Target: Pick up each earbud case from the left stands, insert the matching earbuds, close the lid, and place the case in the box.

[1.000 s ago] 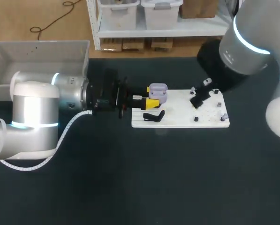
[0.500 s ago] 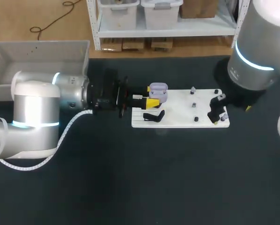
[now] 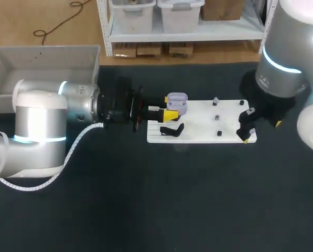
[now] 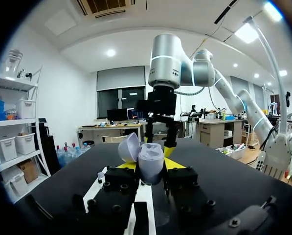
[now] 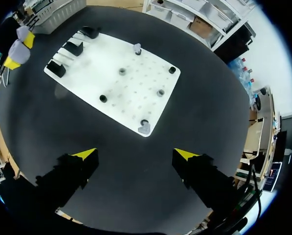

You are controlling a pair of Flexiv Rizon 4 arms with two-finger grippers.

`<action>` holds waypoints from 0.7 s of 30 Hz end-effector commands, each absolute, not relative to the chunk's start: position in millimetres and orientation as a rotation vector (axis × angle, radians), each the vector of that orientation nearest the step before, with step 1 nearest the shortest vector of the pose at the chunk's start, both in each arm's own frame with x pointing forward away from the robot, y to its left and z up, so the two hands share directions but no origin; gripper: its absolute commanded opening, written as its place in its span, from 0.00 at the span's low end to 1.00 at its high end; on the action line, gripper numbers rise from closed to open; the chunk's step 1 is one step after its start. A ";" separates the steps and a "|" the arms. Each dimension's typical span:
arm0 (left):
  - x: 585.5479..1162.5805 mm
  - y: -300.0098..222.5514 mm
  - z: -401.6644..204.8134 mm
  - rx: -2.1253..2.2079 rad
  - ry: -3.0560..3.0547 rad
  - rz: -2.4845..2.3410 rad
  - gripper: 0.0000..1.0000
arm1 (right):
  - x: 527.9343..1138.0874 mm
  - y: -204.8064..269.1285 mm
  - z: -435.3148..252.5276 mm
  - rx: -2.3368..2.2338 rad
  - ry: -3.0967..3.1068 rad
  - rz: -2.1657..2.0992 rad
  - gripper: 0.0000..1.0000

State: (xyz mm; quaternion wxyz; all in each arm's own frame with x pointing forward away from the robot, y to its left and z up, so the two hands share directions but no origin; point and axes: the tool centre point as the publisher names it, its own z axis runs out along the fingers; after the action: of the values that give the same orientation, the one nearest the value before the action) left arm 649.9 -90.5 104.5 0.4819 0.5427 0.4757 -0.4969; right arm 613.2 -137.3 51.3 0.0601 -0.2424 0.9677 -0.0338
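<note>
Left gripper [image 4: 150, 166]: clamped on the lavender earbud case [image 4: 150, 159], one yellow tip against each flank. The case lid [image 4: 128, 148] stands hinged open and tilts off to one side. I cannot make out from here whether the wells inside hold anything.

Case position: held over the far left corner of the white board [image 3: 198, 137]. A black stand [image 3: 172, 130] sits just near of it on the board's left end. From my right wrist, three such stands show in a row along that end.

Right gripper [image 5: 135, 154]: fingers spread wide, nothing between them. It hangs over the dark table [image 3: 146, 199] just off the board's near right corner.

Just ahead of the right gripper, at that corner, a pale grey earbud [image 5: 144, 128] lies on the board beside a dark peg [image 5: 144, 122].

More pegs are scattered across the right half of the board, well apart from one another. The one at the far edge carries the other pale grey earbud [image 5: 137, 48].

The grey box [image 3: 41, 63] sits at the far left, well apart from the board, with my left arm lying across in front of it.

My right arm shows in the left wrist view straight ahead of the held case, at the board's other end.
</note>
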 end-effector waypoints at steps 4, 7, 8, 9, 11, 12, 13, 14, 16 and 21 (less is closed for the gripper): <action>650.7 -90.4 103.7 1.323 1.157 -1.212 0.00 | 626.9 -138.0 37.2 -0.715 2.935 -0.159 1.00; 650.7 -90.4 103.7 1.323 1.157 -1.212 0.00 | 631.2 -139.9 33.8 -0.682 2.930 -0.174 1.00; 650.7 -90.4 103.7 1.323 1.157 -1.212 0.00 | 632.5 -140.3 32.9 -0.673 2.932 -0.187 1.00; 650.7 -90.4 103.7 1.323 1.157 -1.212 0.00 | 633.9 -141.0 31.7 -0.672 2.931 -0.192 1.00; 650.7 -90.4 103.7 1.323 1.157 -1.212 0.00 | 637.0 -142.3 30.0 -0.647 2.927 -0.192 1.00; 650.7 -90.4 103.7 1.323 1.157 -1.212 0.00 | 638.1 -142.8 29.1 -0.647 2.923 -0.202 1.00; 650.7 -90.4 103.7 1.323 1.157 -1.212 0.00 | 639.2 -143.1 28.1 -0.640 2.920 -0.206 0.98; 650.7 -90.4 103.7 1.323 1.157 -1.212 0.00 | 640.4 -142.7 27.0 -0.633 2.920 -0.210 0.96; 650.7 -90.4 103.7 1.323 1.157 -1.212 0.00 | 641.8 -141.4 24.1 -0.627 2.918 -0.227 0.91; 650.7 -90.4 103.7 1.323 1.157 -1.212 0.00 | 645.2 -138.9 21.2 -0.618 2.904 -0.245 0.65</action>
State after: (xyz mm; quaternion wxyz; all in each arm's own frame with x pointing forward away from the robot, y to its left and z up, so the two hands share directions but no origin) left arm 649.9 -90.5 104.5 0.4818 0.5428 0.4757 -0.4969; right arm 644.6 -140.7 25.3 0.0777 -0.2079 0.9719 -0.0789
